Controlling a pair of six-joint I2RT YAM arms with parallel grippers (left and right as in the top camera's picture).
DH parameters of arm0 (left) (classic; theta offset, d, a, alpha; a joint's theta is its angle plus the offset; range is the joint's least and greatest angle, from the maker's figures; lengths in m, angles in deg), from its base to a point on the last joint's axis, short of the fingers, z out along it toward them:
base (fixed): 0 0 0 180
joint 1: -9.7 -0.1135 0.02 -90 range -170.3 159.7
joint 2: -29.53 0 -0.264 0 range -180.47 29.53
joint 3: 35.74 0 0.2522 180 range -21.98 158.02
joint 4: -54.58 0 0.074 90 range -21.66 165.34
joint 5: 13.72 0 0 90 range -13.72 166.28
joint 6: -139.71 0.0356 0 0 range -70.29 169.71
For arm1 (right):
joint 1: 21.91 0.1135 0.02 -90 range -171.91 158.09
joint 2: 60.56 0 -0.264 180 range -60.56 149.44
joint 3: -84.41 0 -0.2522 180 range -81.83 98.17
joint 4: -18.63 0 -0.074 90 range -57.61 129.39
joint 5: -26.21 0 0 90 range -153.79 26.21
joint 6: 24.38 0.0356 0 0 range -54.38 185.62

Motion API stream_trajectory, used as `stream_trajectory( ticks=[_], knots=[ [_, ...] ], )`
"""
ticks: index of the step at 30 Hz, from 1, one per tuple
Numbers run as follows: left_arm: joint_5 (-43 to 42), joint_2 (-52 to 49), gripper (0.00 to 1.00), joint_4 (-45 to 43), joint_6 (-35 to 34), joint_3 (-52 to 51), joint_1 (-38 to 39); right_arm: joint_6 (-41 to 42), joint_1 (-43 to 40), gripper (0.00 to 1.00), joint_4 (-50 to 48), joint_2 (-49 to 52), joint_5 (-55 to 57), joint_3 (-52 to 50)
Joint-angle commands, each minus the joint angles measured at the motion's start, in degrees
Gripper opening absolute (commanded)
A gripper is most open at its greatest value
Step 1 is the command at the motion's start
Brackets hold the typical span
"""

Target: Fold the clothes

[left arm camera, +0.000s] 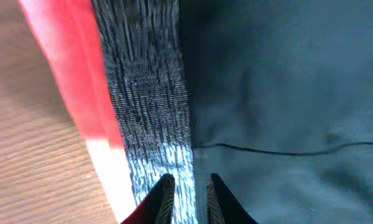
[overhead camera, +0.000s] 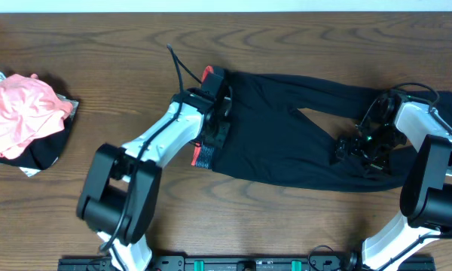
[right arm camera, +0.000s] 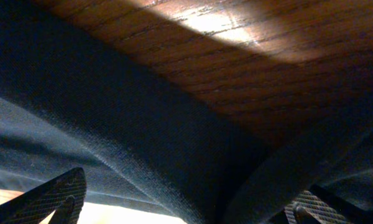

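L gripper (left arm camera: 188, 196) tips nearly together, hovering over grey waistband (left arm camera: 146, 93) at its inner edge, coral-red trim (left arm camera: 68, 74) just beside. L arm reaches in diag. from front-left, wrist over waist end. R gripper (right arm camera: 183, 208) jaws wide, low over one leg, nothing held; R arm bends in from right. Black leggings (overhead camera: 286, 143) lie flat on table (overhead camera: 286, 233), centre-right, waist to left, legs in narrow V. Pink/black heap (overhead camera: 22, 113) far left, well apart.
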Motion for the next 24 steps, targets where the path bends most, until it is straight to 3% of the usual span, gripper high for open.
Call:
stream_trajectory(
  ticks=[1, 6, 14, 22, 24],
  knots=[
    [1.68, -3.82, 0.19, 0.85, -0.15, 0.33, 0.09, -1.25, 0.22, 0.99, -3.30, 3.61, -0.55, -2.36],
    [0.85, -5.33, 0.19, 6.84, -4.42, 0.33, 0.09, -1.25, 0.22, 0.99, -3.30, 3.61, -0.55, -2.36],
    [0.85, -5.33, 0.19, 23.82, -9.01, -1.03, 0.09, -1.25, 0.22, 0.99, -3.52, 3.61, -0.57, -2.36],
    [0.85, -5.33, 0.19, 24.83, -8.98, -3.48, 0.09, -1.22, 0.22, 0.99, -3.56, 3.61, -0.76, -2.36],
    [0.92, -5.31, 0.11, 24.37, -8.90, -3.41, 0.07, -1.22, 0.22, 0.99, -3.72, 3.61, -1.38, -2.36]
  ],
)
